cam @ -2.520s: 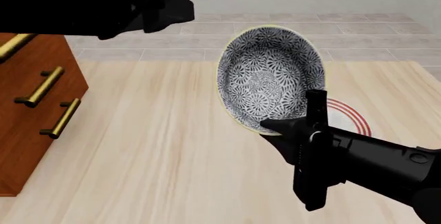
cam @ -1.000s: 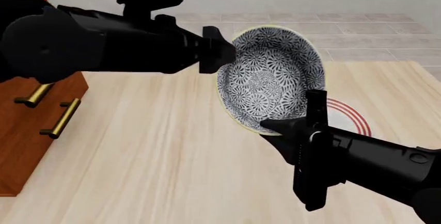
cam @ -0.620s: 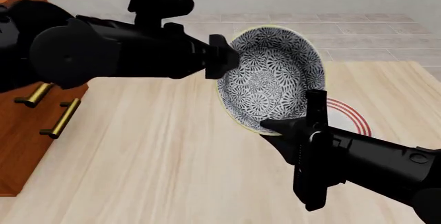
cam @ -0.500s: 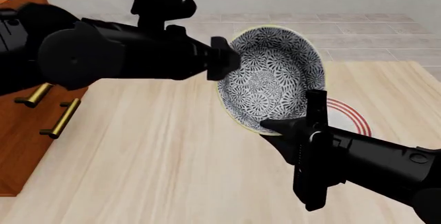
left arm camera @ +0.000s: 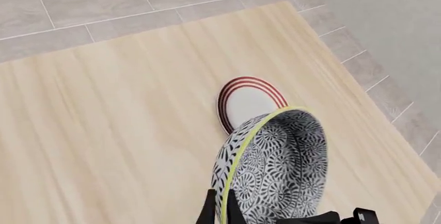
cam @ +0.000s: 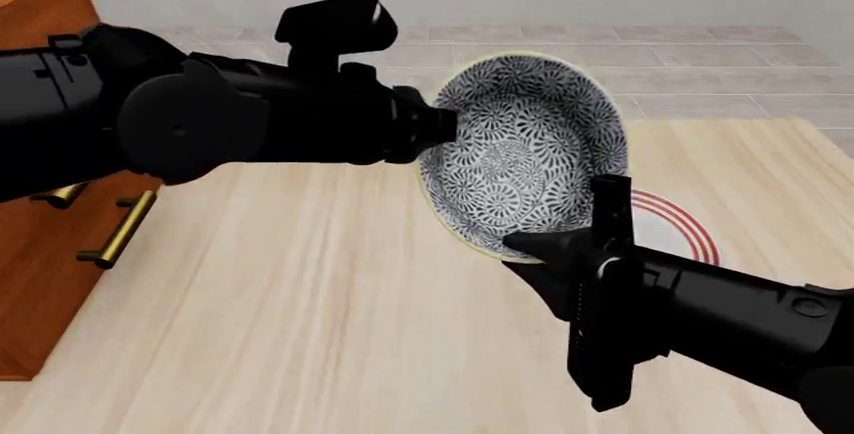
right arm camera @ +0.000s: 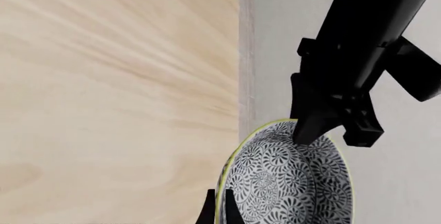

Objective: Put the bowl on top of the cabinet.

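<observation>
Black against the pale wood, our right gripper (cam: 561,254) sits nearest us at about five o'clock in the front view, its fingers pinched on the lower rim of the round, deep bowl with the dense dark-blue-and-white floral pattern and cream rim (cam: 523,154). We hold that bowl clear of the light wooden table (cam: 307,314), tipped on edge so its inside faces us. Just beyond and below it, at roughly four o'clock from the bowl, the flat white plate with red rings (cam: 674,222) lies on the tabletop.

At the bowl's nine o'clock edge our left gripper (cam: 434,126) is at the rim. The left wrist view shows one finger on either side of the wall, but we cannot tell whether they are clamped or merely straddling it.

We judge the bowl stiff, glazed and slick, breakable if dropped, and moderately heavy for a rim pinch. A thin wall gives little purchase, so the hold wants to be deep over the rim.

Farthest off, at nine o'clock, stands the large reddish-brown wooden cabinet with brass bar handles (cam: 54,254); its top carries no bowl yet.
</observation>
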Controlling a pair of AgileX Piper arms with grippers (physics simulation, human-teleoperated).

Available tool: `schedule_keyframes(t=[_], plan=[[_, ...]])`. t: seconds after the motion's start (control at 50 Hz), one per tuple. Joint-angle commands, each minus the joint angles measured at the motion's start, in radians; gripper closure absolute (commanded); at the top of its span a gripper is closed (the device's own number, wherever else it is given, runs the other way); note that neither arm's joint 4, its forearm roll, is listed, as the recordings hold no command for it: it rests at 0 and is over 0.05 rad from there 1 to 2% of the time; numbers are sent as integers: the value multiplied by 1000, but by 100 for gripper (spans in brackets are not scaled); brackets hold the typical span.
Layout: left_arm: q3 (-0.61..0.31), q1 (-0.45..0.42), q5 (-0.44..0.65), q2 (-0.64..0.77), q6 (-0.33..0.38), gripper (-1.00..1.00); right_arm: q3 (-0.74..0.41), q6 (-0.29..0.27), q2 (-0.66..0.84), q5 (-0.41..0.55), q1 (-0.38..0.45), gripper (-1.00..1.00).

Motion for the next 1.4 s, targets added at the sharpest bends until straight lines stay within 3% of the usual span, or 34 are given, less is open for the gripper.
schedule_keyframes(t=[0.02, 0.4, 0.42, 0.78, 1.4], plan=[[13, 11, -12, 5, 3, 100, -6, 0, -2, -7, -2, 100], [31, 27, -19, 4, 7, 100, -6, 0, -2, -7, -2, 100], [33, 31, -20, 3, 9, 100, -6, 0, -2, -7, -2, -100], [65, 84, -59, 12, 20, 100, -6, 0, -2, -7, -2, -100], [125, 305, -122, 27, -5, 100, -6, 0, -2, -7, -2, -100]])
